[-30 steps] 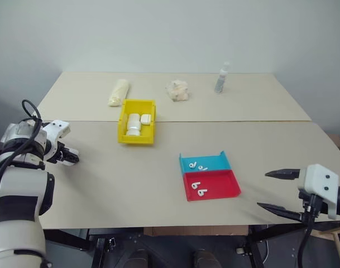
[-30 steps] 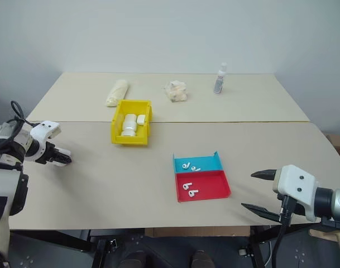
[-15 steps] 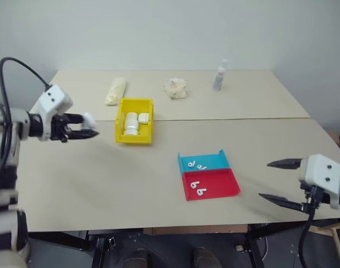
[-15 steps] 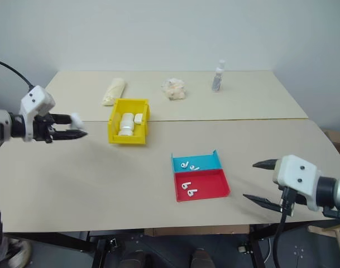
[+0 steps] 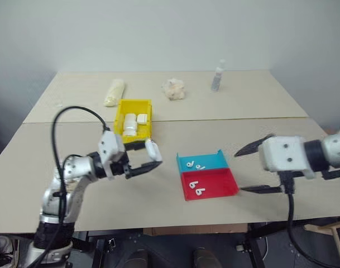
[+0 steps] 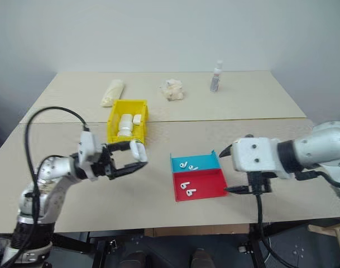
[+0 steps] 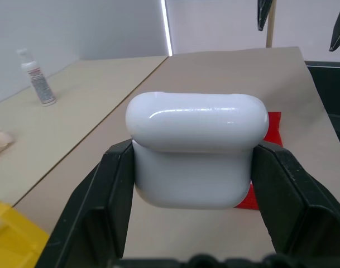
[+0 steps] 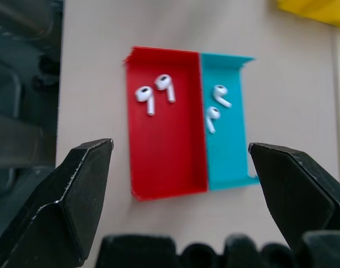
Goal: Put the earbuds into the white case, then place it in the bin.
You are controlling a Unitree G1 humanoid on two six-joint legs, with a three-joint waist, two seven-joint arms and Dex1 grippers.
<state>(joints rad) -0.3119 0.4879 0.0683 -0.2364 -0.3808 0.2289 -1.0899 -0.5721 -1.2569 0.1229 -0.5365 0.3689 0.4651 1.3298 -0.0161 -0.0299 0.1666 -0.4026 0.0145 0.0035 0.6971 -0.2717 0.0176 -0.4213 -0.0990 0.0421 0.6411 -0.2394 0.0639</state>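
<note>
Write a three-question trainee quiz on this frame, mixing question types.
1. True or false: the left gripper is shut on a white case.
2. How many earbuds lie in the red tray? A) none B) two C) four
3. Fill in: the right gripper, jaws wide open, looks down on the red tray and the ____ tray beside it.

Key: 1 true. 2 B; two more earbuds lie in the neighbouring tray. 3 blue.
</note>
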